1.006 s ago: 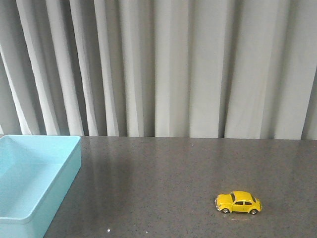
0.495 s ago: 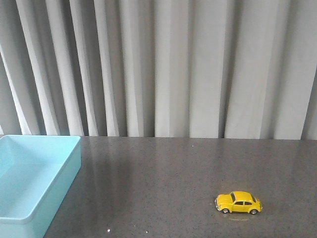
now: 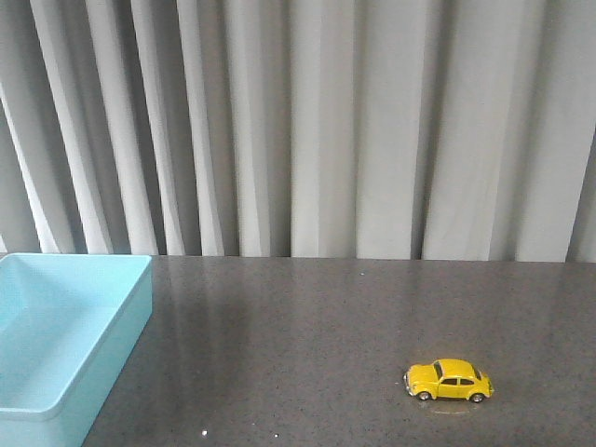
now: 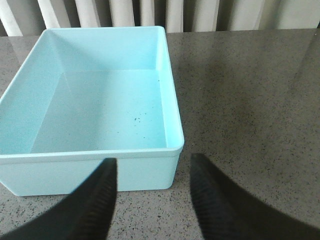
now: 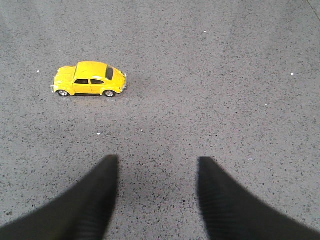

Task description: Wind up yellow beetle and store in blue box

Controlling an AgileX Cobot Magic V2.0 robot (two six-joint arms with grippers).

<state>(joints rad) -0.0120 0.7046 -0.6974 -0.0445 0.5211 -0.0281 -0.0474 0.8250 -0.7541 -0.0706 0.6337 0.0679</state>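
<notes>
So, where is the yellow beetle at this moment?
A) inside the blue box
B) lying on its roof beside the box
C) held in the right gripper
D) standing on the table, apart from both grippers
D: the yellow beetle stands on its wheels on the table, far from the blue box, and the open right gripper holds nothing.

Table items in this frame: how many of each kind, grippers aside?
Yellow beetle: 1, standing on the table.
Blue box: 1, nothing inside it.
Total: 2.
</notes>
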